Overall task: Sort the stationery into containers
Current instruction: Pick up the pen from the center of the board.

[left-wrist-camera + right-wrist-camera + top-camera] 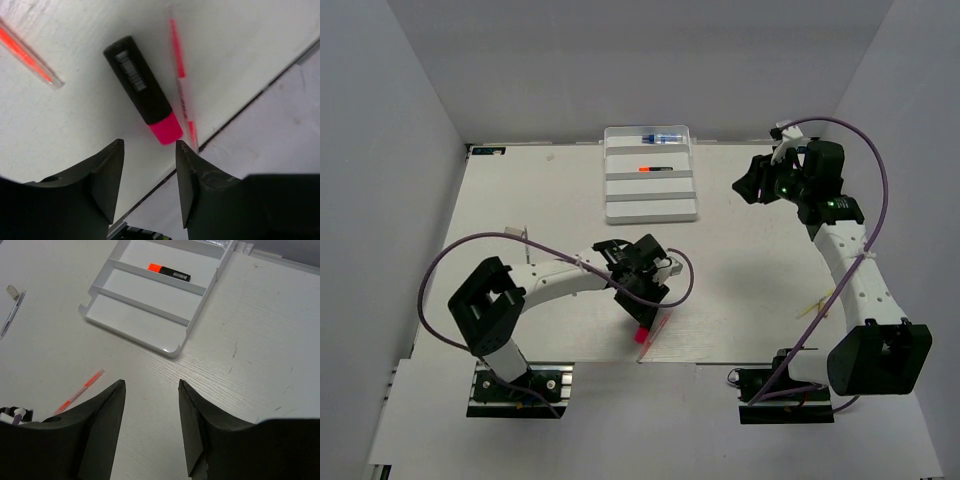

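Down at six o'clock on the table (520,200), left hand (149,146) hung released over the pink-and-black marker (141,89); best straddle its black barrel, clear of the thin stick (183,100) just beside. Tray (650,211) sat at twelve, right hand (150,386) released.

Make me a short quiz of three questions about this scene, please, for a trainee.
1. True or false: the left gripper is shut on the pink marker.
2. Which row of the tray holds the orange marker? A: the farthest row. B: the second row from the far end. C: the nearest row.
3. What does the right gripper hold?

Key
1. False: it is open, and the pink marker lies on the table.
2. B.
3. Nothing: it is open and empty.
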Motion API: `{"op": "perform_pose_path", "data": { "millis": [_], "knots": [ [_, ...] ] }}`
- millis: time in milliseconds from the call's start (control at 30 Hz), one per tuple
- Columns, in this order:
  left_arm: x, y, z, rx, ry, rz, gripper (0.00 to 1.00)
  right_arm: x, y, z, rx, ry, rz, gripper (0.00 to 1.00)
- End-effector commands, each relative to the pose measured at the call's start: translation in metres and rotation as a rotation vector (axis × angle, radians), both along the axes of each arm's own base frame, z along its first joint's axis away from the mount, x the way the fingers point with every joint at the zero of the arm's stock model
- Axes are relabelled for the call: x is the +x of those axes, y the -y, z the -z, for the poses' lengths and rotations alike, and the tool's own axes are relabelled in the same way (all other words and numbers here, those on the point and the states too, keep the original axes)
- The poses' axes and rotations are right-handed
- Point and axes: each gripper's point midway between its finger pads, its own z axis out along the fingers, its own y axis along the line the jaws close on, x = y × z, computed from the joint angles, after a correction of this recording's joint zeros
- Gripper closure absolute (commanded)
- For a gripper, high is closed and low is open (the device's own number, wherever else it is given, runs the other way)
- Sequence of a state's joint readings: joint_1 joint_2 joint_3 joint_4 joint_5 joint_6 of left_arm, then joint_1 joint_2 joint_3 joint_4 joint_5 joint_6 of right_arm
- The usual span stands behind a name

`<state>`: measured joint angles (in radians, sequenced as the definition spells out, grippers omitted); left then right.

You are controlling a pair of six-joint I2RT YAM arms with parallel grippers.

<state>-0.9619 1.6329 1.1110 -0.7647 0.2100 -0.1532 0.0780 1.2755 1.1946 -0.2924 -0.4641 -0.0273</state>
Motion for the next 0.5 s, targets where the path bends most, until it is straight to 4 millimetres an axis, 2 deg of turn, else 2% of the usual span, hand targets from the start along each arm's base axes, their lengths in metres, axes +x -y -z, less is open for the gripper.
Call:
{"op": "perform_pose_path", "data": {
  "millis": [0,200,233,267,367,467],
  "knots": [
    [0.015,0.006,-0.003,0.014,0.04,-0.103,0.45,0.0,0.001,-0.008,0.034,0.021,-0.022,0.48],
    [0.011,0.012,0.013,0.029,0.0,-0.134,0.43,-0.002,0.01,0.003,0.044,0.003,-0.025,0.48],
    [0.012,0.011,0.015,0.037,0.004,-0.137,0.4,-0.003,0.008,0.007,0.046,-0.003,-0.037,0.48],
    [0.012,0.01,0.018,0.046,0.0,-0.142,0.39,0.0,0.019,0.009,0.047,-0.006,-0.013,0.48],
    [0.012,0.014,0.017,0.035,-0.004,-0.145,0.29,0.0,0.02,0.012,0.063,-0.016,-0.027,0.48],
    [0.009,0.018,0.019,0.033,-0.01,-0.145,0.28,0.003,0.023,0.012,0.078,-0.02,-0.03,0.48]
  ]
}}
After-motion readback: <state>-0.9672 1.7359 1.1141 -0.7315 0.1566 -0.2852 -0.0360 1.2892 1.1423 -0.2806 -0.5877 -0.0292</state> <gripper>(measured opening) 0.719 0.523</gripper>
